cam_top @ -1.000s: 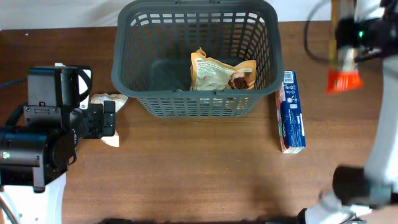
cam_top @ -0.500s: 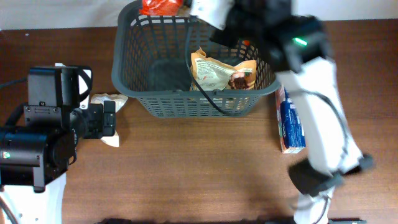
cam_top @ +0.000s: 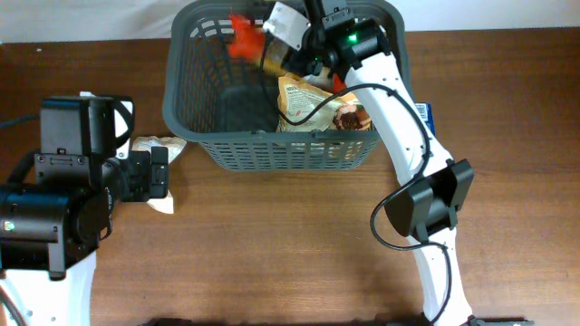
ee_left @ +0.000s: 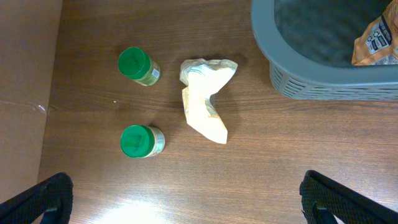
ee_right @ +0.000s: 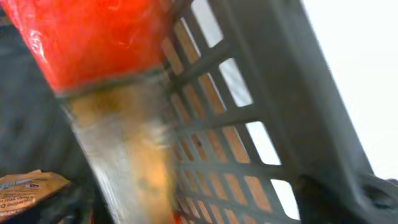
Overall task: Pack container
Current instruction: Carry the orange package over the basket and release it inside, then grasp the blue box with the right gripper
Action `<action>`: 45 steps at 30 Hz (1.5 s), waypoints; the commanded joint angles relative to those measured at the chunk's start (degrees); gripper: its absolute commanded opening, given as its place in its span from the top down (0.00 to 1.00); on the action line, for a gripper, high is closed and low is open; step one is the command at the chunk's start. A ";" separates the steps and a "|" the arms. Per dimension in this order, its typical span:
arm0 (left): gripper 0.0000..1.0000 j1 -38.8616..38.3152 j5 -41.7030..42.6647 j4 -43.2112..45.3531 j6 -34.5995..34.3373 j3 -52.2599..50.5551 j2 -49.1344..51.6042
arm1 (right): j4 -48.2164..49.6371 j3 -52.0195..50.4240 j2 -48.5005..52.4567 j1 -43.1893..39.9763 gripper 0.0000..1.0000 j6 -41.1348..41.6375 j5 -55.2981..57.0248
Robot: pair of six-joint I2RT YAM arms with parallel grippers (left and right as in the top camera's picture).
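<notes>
The container (cam_top: 285,149), a dark grey slotted basket, stands at the back middle of the table, and its corner (ee_left: 311,84) shows in the left wrist view. A tan snack bag (cam_top: 313,101) lies inside it. My right gripper (cam_top: 304,41) reaches over the basket's far rim. Its jaws (ee_right: 196,210) are open, with one dark finger (ee_right: 367,196) well clear of a blurred packet with a red top (ee_right: 106,43). This packet (cam_top: 245,43) hangs loose above the basket floor, in front of the lattice wall (ee_right: 217,124). My left gripper (cam_top: 160,177) stands open over bare table (ee_left: 189,205).
Two green-capped bottles (ee_left: 137,65) (ee_left: 140,140) and a crumpled cream wrapper (ee_left: 205,106) lie on the table left of the basket. A blue box (cam_top: 426,115) lies right of the basket, mostly hidden by my right arm (cam_top: 399,118).
My right arm has swung in from the far right to over the basket, carrying the red-topped packet. Its jaws have opened and the packet has come loose. The left arm is unmoved.
</notes>
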 commanded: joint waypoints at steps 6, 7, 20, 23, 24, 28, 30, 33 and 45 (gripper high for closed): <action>0.01 0.28 -0.39 -0.07 -0.37 -0.33 0.09 | -1.49 8.28 -14.19 -1.36 0.01 17.27 3.52; 0.01 0.28 -0.39 -0.07 -0.37 -0.33 0.09 | -2.56 9.07 -16.61 -2.47 0.02 19.76 3.50; 0.01 0.28 -0.39 -0.07 -0.37 -0.33 0.09 | -32.59 -1.46 -15.54 -42.53 0.01 44.02 -10.23; 0.01 0.28 -0.39 -0.07 -0.37 -0.33 0.09 | -32.37 -12.41 -13.53 -42.32 0.02 42.07 -11.82; 0.01 0.28 -0.39 -0.07 -0.37 -0.33 0.09 | -31.67 -15.43 -13.33 -41.77 0.04 42.07 -11.85; 0.01 0.28 -0.39 -0.07 -0.37 -0.33 0.09 | -26.88 -28.65 -13.16 -39.12 0.06 42.03 -12.09; 0.01 0.28 -0.39 -0.07 -0.37 -0.33 0.09 | -24.41 -34.95 -13.16 -37.38 0.06 40.94 -12.39; 0.01 0.28 -0.39 -0.07 -0.37 -0.33 0.09 | -21.09 -43.25 -13.16 -34.27 0.07 37.92 -12.50; 0.01 0.28 -0.39 -0.07 -0.37 -0.33 0.09 | -22.49 -37.59 -16.13 -36.50 0.91 42.97 -11.63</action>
